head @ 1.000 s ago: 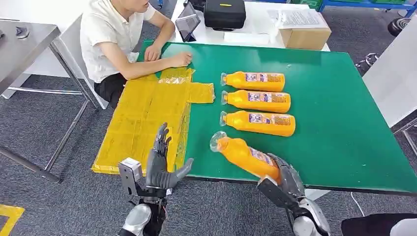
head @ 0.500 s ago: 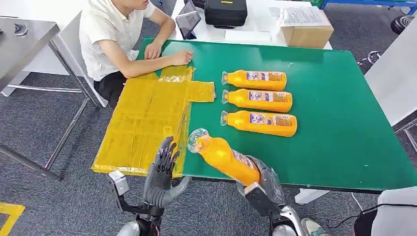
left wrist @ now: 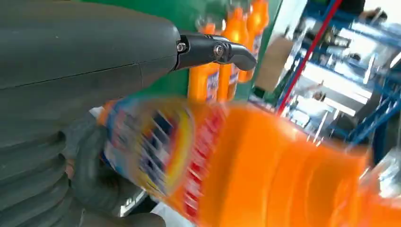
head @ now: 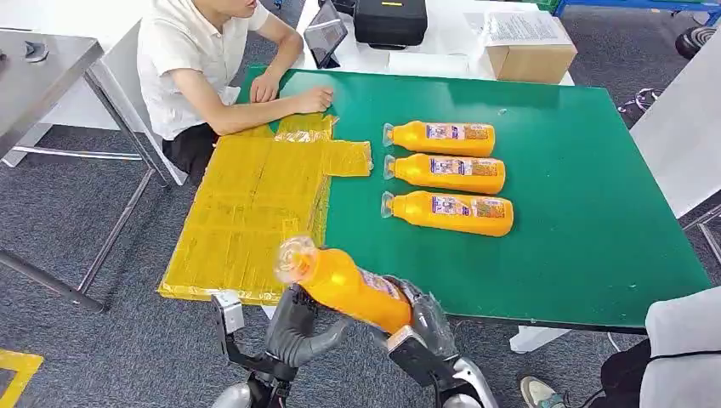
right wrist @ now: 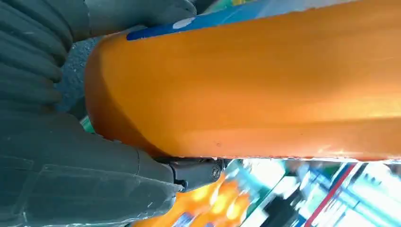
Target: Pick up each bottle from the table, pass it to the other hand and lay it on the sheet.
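Note:
My right hand (head: 428, 321) grips the base end of an orange bottle (head: 344, 285) off the table's front edge, its clear cap pointing up and left toward the yellow sheet (head: 246, 204). Close up, the bottle (right wrist: 260, 80) lies across that hand (right wrist: 56, 156). My left hand (head: 296, 330) sits right under the bottle's cap end, fingers spread and thumb out to the side. In the left wrist view the blurred bottle (left wrist: 246, 161) lies close in front of the left hand (left wrist: 71, 94), whose finger stands off above it. Three more orange bottles (head: 446, 173) lie side by side on the green table (head: 587, 246).
A person in a white shirt (head: 191, 59) sits at the far left corner with a hand just beyond the sheet's far end. A black case (head: 389, 21), a tablet (head: 325, 38) and a cardboard box (head: 529, 53) stand behind. Another person's clothing (head: 680, 340) shows at lower right.
My right hand has carried the bottle left and toward me, off the table edge, until it lies over my left hand. The left hand is now under the bottle.

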You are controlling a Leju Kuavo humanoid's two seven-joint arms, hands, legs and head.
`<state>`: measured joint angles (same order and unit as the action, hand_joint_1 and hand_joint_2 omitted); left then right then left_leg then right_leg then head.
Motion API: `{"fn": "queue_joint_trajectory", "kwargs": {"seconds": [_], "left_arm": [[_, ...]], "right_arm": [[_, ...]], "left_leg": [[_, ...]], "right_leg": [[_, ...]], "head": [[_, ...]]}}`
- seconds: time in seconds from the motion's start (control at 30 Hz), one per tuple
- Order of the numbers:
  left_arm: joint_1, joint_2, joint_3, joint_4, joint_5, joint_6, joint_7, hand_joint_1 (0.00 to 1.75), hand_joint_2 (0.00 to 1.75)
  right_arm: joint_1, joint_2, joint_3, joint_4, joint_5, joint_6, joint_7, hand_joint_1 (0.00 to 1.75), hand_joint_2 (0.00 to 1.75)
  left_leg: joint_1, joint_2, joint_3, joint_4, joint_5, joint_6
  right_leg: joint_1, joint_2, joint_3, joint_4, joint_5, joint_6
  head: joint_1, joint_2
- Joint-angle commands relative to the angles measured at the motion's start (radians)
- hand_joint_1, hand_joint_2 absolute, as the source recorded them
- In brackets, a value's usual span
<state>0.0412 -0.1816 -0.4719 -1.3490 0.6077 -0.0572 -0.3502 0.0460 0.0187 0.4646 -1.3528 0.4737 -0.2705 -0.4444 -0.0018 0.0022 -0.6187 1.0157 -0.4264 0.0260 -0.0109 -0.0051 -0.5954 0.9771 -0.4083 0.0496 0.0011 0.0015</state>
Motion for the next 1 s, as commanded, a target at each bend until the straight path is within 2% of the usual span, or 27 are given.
{"fn": "queue_joint_trajectory", "kwargs": {"seconds": [0.03,0.23,0.4,0.43,0.47,0.5,0.53,0.63,0.67,0.7,0.73,0.77,1.0], "left_arm": [[-0.053,0.022,-0.031,0.098,-0.007,-0.031,0.013,0.00,1.75],[-0.084,-0.007,0.003,0.086,-0.017,-0.035,0.008,0.00,1.75],[-0.084,-0.027,0.033,0.077,0.001,-0.023,0.004,0.00,1.75],[-0.080,-0.033,0.042,0.073,0.017,-0.021,0.007,0.26,1.75],[-0.085,-0.033,0.046,0.071,0.028,-0.023,0.009,1.75,1.75],[-0.089,-0.036,0.053,0.072,0.041,-0.026,0.009,1.75,1.75],[-0.093,-0.037,0.057,0.074,0.048,-0.027,0.012,1.75,1.75],[-0.096,-0.037,0.059,0.074,0.050,-0.027,0.013,1.75,1.75],[-0.102,-0.036,0.061,0.082,0.054,-0.020,0.011,1.75,1.75],[-0.106,-0.037,0.063,0.084,0.057,-0.014,0.009,1.75,1.75],[-0.107,-0.038,0.066,0.084,0.062,-0.011,0.008,1.75,1.75],[-0.106,-0.039,0.071,0.078,0.072,-0.012,0.007,1.75,1.75],[-0.104,-0.034,0.073,0.069,0.075,-0.012,0.006,1.75,1.75]], "right_arm": [[-0.105,0.022,0.083,0.165,0.031,0.006,0.001,1.75,1.75],[-0.154,0.062,0.150,0.255,0.030,0.045,-0.005,1.75,1.75],[-0.163,0.079,0.168,0.317,0.006,0.030,-0.021,1.75,1.75],[-0.163,0.079,0.170,0.322,0.004,0.026,-0.023,1.75,1.75],[-0.166,0.077,0.172,0.332,-0.003,0.027,-0.025,1.73,1.75],[-0.168,0.076,0.173,0.338,-0.005,0.025,-0.028,1.71,1.75],[-0.169,0.075,0.174,0.341,-0.006,0.026,-0.029,1.59,1.75],[-0.169,0.074,0.174,0.342,-0.007,0.026,-0.030,1.59,1.75],[-0.169,0.073,0.176,0.341,-0.011,0.034,-0.031,1.19,1.75],[-0.169,0.072,0.179,0.342,-0.013,0.040,-0.032,0.47,1.75],[-0.170,0.072,0.181,0.344,-0.015,0.044,-0.032,0.09,1.75],[-0.170,0.076,0.180,0.345,-0.022,0.045,-0.035,0.00,1.75],[-0.174,0.083,0.184,0.344,-0.028,0.051,-0.038,0.00,1.75]], "left_leg": [[0.000,0.001,0.004,-0.002,-0.001,-0.001],[0.001,0.002,0.002,-0.001,-0.001,-0.001],[0.001,0.001,0.003,-0.001,-0.001,-0.002],[0.001,0.001,0.003,-0.001,-0.001,-0.001],[0.000,0.000,0.005,-0.001,-0.001,-0.002],[0.001,0.000,0.003,-0.001,-0.001,-0.001],[0.001,0.000,0.002,-0.001,-0.001,-0.001],[0.001,-0.001,0.002,-0.001,0.000,-0.001],[0.001,-0.001,0.002,-0.001,0.000,-0.001],[0.001,-0.001,0.003,-0.001,-0.001,-0.001],[0.001,-0.002,0.005,-0.001,-0.002,-0.002],[0.001,-0.002,0.003,-0.001,-0.001,-0.002],[0.000,-0.001,0.003,-0.001,-0.001,-0.001]], "right_leg": [[0.000,0.001,0.003,-0.001,0.000,-0.001],[0.001,0.002,0.002,-0.001,0.000,-0.001],[0.001,0.001,0.003,-0.001,0.000,-0.002],[0.001,0.001,0.002,-0.001,0.000,-0.001],[0.000,0.001,0.004,-0.001,-0.001,-0.002],[0.001,0.001,0.002,-0.001,-0.001,-0.001],[0.000,0.000,0.002,-0.001,-0.001,-0.001],[0.000,-0.001,0.002,-0.001,-0.001,-0.001],[0.000,-0.001,0.002,-0.001,-0.001,-0.001],[0.000,-0.001,0.003,-0.001,-0.001,-0.001],[0.001,-0.001,0.005,-0.001,-0.002,-0.002],[0.001,-0.001,0.003,-0.001,-0.001,-0.001],[0.000,0.000,0.002,0.000,-0.001,-0.001]], "head": [[0.000,0.000],[0.000,0.000],[0.000,0.000],[0.000,0.000],[0.000,0.000],[0.000,0.000],[0.000,0.000],[0.000,0.000],[0.000,0.000],[0.000,0.000],[0.000,0.000],[0.000,0.000],[0.000,0.000]]}}
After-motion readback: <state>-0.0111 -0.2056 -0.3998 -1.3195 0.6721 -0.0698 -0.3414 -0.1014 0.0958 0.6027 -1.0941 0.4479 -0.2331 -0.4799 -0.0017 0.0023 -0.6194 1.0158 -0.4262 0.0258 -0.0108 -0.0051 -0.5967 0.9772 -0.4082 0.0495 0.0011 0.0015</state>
